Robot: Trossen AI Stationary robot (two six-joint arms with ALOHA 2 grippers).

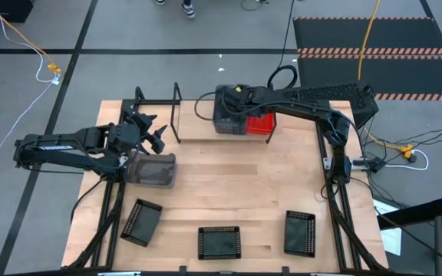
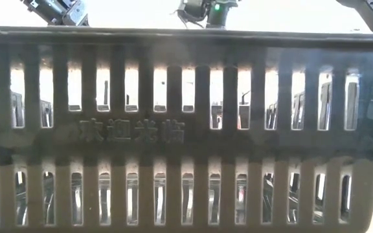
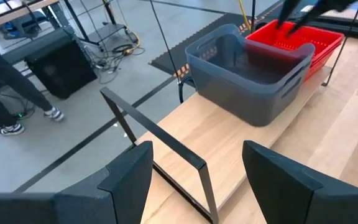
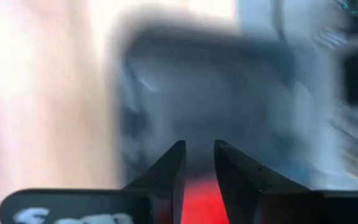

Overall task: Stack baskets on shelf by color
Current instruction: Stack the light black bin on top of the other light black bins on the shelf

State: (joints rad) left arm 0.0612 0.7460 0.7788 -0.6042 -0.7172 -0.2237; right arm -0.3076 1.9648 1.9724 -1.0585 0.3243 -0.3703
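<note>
On the shelf (image 1: 176,113) at the table's far side, a grey basket (image 1: 230,119) (image 3: 247,74) stands on its base beside a nested stack of red baskets (image 1: 262,124) (image 3: 297,40). My right gripper (image 1: 231,95) (image 4: 199,146) hovers over the grey basket's far rim. Its fingers are a narrow gap apart, with nothing showing between them. Another grey basket (image 1: 153,170) rests on the table to the left. My left gripper (image 1: 153,133) (image 3: 197,149) is open above and just beyond it, facing the shelf's black end frame (image 3: 160,143).
Three black baskets lie along the table's near edge (image 1: 140,222) (image 1: 219,241) (image 1: 299,232). The middle one's slotted wall (image 2: 186,129) fills the low view. Bare wood lies mid-table between shelf and black baskets. A person's legs (image 3: 5,93) show beyond the table's far-left side.
</note>
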